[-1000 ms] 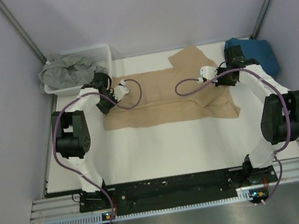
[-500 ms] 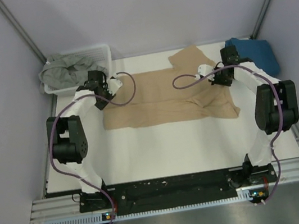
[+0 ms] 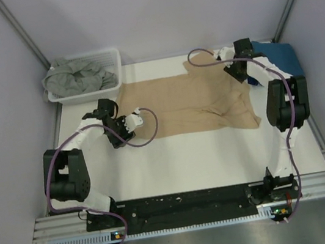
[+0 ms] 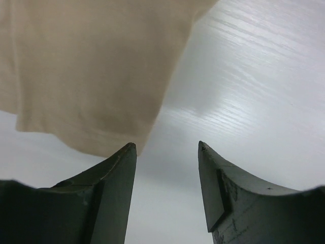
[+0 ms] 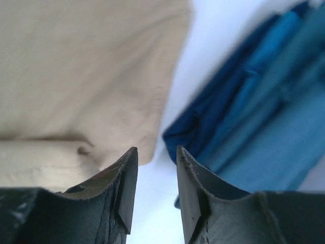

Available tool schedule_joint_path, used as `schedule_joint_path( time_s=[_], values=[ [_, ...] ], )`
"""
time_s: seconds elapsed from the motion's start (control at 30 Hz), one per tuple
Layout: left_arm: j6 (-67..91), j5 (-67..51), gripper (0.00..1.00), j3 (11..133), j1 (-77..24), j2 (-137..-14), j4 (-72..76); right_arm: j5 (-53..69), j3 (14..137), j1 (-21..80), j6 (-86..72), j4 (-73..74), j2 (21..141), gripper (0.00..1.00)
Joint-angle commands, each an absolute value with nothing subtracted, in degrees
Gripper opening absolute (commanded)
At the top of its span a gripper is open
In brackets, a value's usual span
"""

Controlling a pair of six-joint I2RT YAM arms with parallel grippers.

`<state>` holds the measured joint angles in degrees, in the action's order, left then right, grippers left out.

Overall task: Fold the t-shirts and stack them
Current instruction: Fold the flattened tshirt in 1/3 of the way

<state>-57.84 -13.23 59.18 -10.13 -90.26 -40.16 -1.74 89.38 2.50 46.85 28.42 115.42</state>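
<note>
1. Tan t-shirt point(image 3: 184, 103) lay spread flat across the middle of the white table point(image 3: 187, 161). One sleeve stuck out toward the upper centre of the overhead frame, and the lower-right corner was creased.
2. Your left gripper point(image 4: 166, 147) sat at the shirt's lower-left corner, left of centre in the overhead view. Its jaws were spread with nothing between them. Only bare table showed in the gap, and the cloth corner lay just beyond the left finger.
3. Your right gripper point(image 5: 156, 150) hung over the shirt's upper-right edge, in the upper right of the overhead frame. Its jaws stood narrowly apart and pinched nothing. The wrist view had tan cloth on the left, blue on the right and a strip of table between.
4. Teal-blue t-shirt point(image 3: 282, 56) lay bunched at the table's upper-right corner, near the tan one but apart from it.
5. Grey-green t-shirt point(image 3: 78, 76) was crumpled in the white slatted basket point(image 3: 112, 55) at upper left, hanging over its left rim.
</note>
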Motion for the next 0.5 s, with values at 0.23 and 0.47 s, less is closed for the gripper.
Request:
schedule_joint_path(
  time_s=[0.23,0.47],
  values=[
    [-63.7,-11.9,0.57,53.6,-9.9,-89.9,-31.7,-9.1,73.7,0.3,-12.3,32.3,90.0,0.58],
    [-62.7,-7.4,0.36,51.6,-9.9,-91.1,-26.5,-4.3,57.6,-4.5,-20.2,31.5,84.0,0.63]
  ],
)
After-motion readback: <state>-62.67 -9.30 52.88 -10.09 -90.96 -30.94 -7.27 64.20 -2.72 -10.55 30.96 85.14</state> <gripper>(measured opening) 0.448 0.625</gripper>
